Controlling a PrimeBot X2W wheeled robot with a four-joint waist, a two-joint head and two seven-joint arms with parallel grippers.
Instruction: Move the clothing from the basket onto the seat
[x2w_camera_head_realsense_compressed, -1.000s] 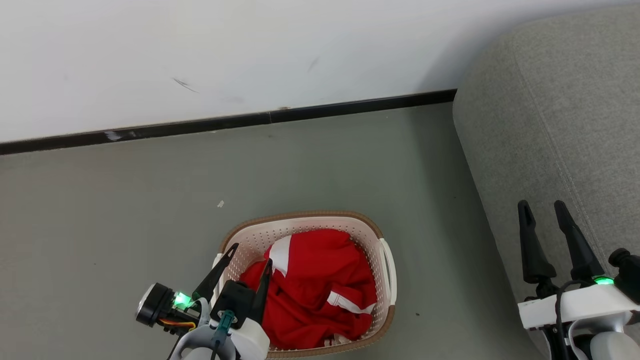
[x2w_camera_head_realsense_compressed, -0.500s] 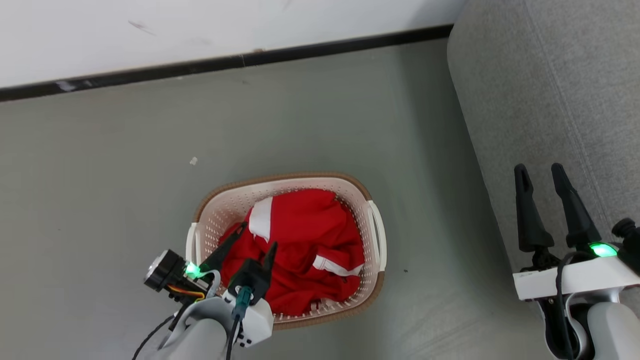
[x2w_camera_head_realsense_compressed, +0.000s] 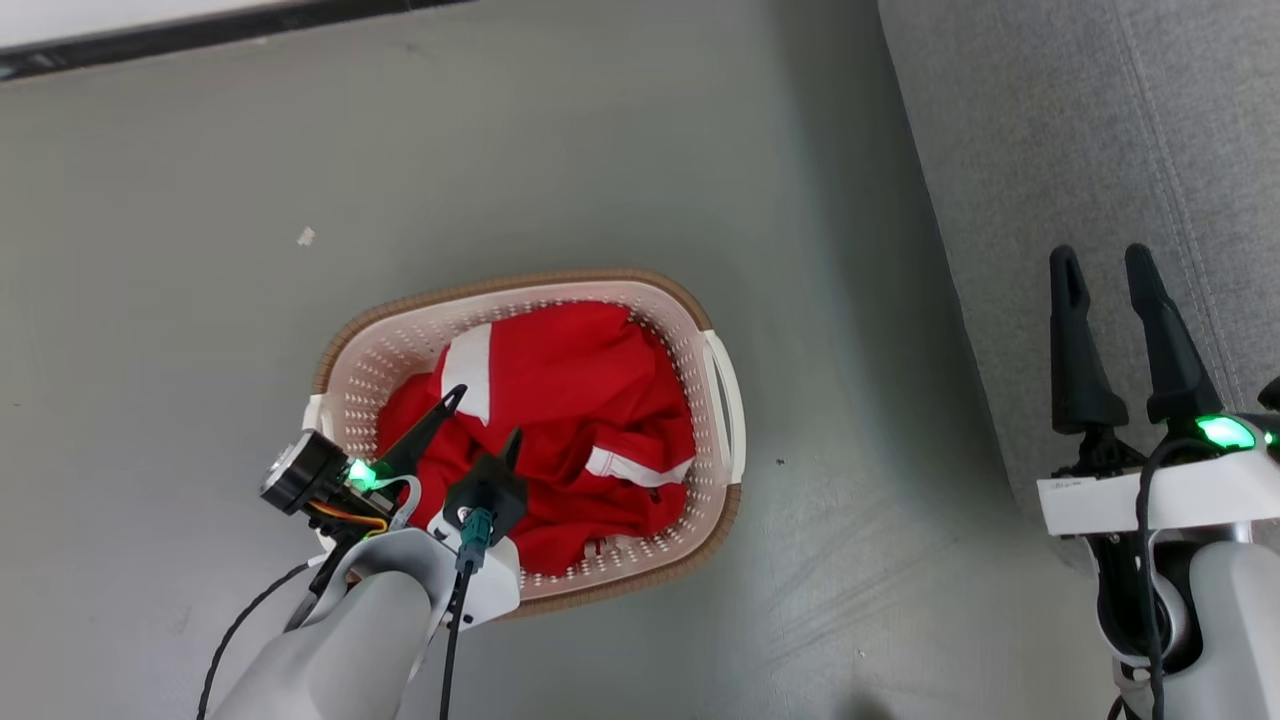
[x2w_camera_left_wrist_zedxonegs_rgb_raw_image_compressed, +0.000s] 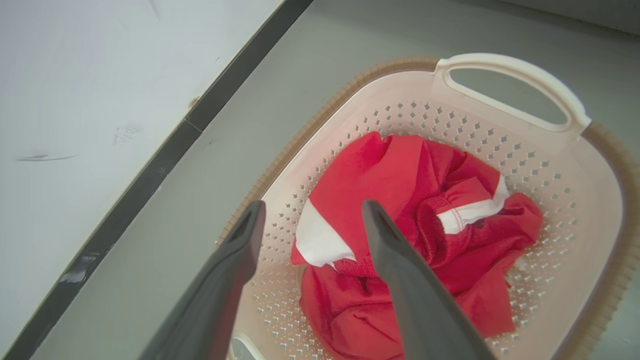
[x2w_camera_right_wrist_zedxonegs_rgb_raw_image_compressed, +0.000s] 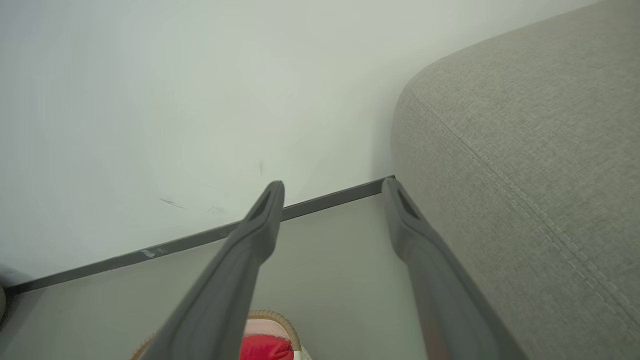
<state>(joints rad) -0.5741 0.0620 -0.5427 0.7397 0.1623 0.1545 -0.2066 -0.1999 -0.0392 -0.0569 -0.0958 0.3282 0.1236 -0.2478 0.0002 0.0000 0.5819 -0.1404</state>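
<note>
1. While the left end effector (x2w_camera_head_realsense_compressed: 486, 412) is hanging open over the clothing (x2w_camera_head_realsense_compressed: 570, 390) bunched in the basket (x2w_camera_head_realsense_compressed: 500, 285) on the floor (x2w_camera_head_realsense_compressed: 200, 200), a shallow pinch is risking grabbing one fold and slipping.
2. Fingertips (x2w_camera_left_wrist_zedxonegs_rgb_raw_image_compressed: 252, 212) are pointing close to the basket side; snagging a hole is likely dragging it along.
3. Right end effector (x2w_camera_head_realsense_compressed: 1101, 252) is idling open by the sofa (x2w_camera_head_realsense_compressed: 1100, 120).
</note>
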